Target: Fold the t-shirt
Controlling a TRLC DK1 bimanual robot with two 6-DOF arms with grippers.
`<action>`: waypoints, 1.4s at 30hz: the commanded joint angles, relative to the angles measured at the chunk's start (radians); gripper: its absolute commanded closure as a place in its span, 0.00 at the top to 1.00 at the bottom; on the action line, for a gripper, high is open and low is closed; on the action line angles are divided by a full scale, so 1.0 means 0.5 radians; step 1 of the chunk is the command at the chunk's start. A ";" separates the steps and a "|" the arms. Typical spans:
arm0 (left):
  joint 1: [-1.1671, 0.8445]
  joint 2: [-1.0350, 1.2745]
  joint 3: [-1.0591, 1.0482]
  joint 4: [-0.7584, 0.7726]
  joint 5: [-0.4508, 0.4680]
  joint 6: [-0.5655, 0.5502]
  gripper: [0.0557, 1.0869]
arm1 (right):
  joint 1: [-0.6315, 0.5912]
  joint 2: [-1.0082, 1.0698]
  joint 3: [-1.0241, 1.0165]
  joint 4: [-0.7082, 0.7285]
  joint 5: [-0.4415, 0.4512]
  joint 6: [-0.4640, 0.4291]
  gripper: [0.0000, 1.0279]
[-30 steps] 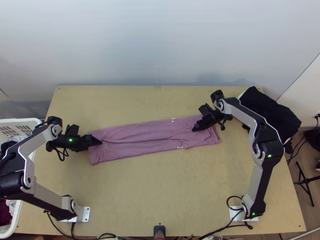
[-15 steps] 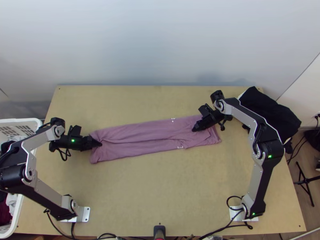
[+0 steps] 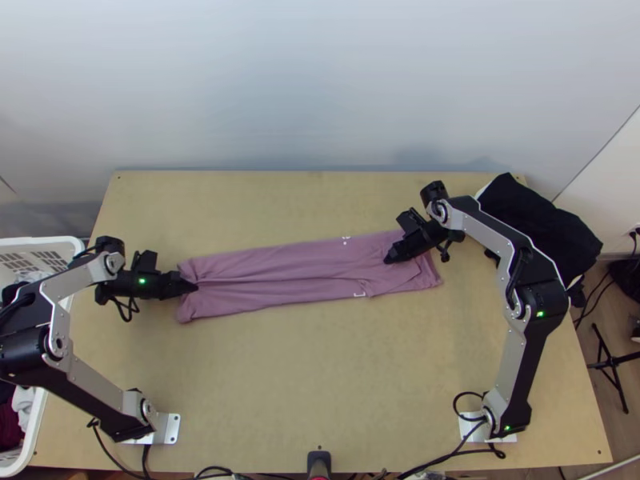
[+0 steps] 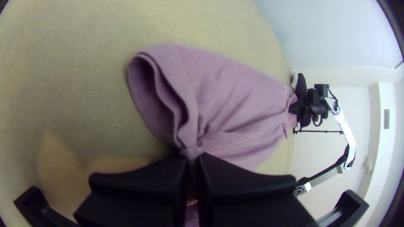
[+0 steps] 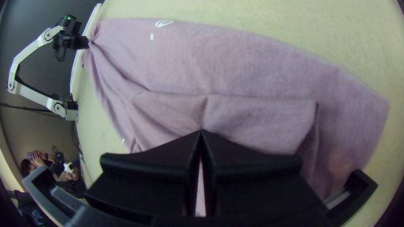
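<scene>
T-shirt (image 3: 296, 276) is pinched at one end by left gripper (image 3: 195, 288); right gripper (image 3: 387, 259), tips together, touches it.

Left arm (image 3: 100, 398) and right arm (image 3: 512, 356): flat silver-grey link plates with rounded ends, small screw heads at their edges, joined by bulky black joint housings (image 3: 22, 352), each arm on a pale base plate (image 3: 171, 429). Loose black cables (image 3: 126, 307) loop beside the joints and bases, and small green lights (image 3: 540, 314) glow on the black housings. Left gripper (image 3: 194, 288) and right gripper (image 3: 387, 259) are matt black, with wide fingers (image 4: 248, 180) tapering to blunt points
</scene>
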 commanded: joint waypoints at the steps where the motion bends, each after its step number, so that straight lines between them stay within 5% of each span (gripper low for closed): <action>1: 0.061 -0.106 0.068 -0.133 0.032 0.051 0.04 | -0.002 -0.006 0.002 -0.005 -0.001 0.014 0.03; 10: 0.091 -0.127 0.120 -0.308 0.057 0.155 0.04 | 0.090 -0.144 0.008 -0.017 -0.026 0.090 0.03; 21: -0.194 -0.152 0.638 -0.547 0.072 -0.010 0.04 | 0.069 -0.441 0.103 -0.134 -0.044 0.161 0.03; 35: -1.209 0.262 1.491 -0.514 0.192 -0.507 0.04 | -0.269 -0.773 -0.161 -0.204 -0.044 0.152 0.03; 42: -1.538 0.701 2.255 -0.397 0.189 -0.863 0.04 | -0.318 -1.003 -0.455 -0.204 -0.038 0.155 0.03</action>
